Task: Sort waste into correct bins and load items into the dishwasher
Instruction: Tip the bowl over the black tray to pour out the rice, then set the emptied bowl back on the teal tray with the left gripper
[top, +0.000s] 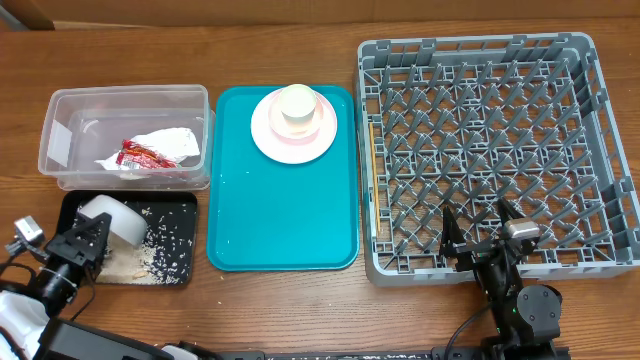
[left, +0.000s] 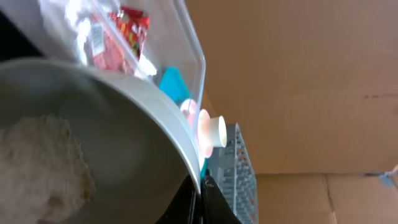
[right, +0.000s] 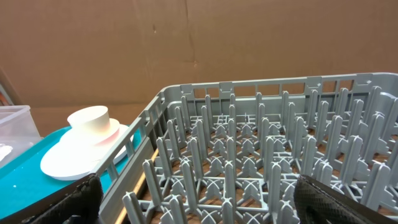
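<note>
Overhead, left: the left pincer (top: 88, 238) appears clamped on the rim of the round grey-white bowl (top: 112, 222). The bowl is tipped over the shallow black rectangular tray (top: 190, 200), which is strewn with loose whitish rice grains (top: 165, 250).
Overhead, right: the right pincer (top: 478, 222) hangs at the near edge of the large square grey plastic dish rack (top: 470, 45), jaws spread and empty.
Overhead, waste: the small red printed snack wrapper (top: 138, 153) and the crumpled white paper napkin (top: 170, 143) lie inside the clear rectangular plastic tub (top: 60, 110).
Left wrist, unique: a whitish clump (left: 37, 162) sits inside the bowl, unseen from above.
Left wrist, risk: racking the bowl now would probably carry that clump into the rack.
Right wrist, unique: seen side-on, the small cream cup (right: 90, 118) stands stacked on the round pale pink plate (right: 68, 155).
Right wrist, risk: lifting the plate first could topple the cup.
</note>
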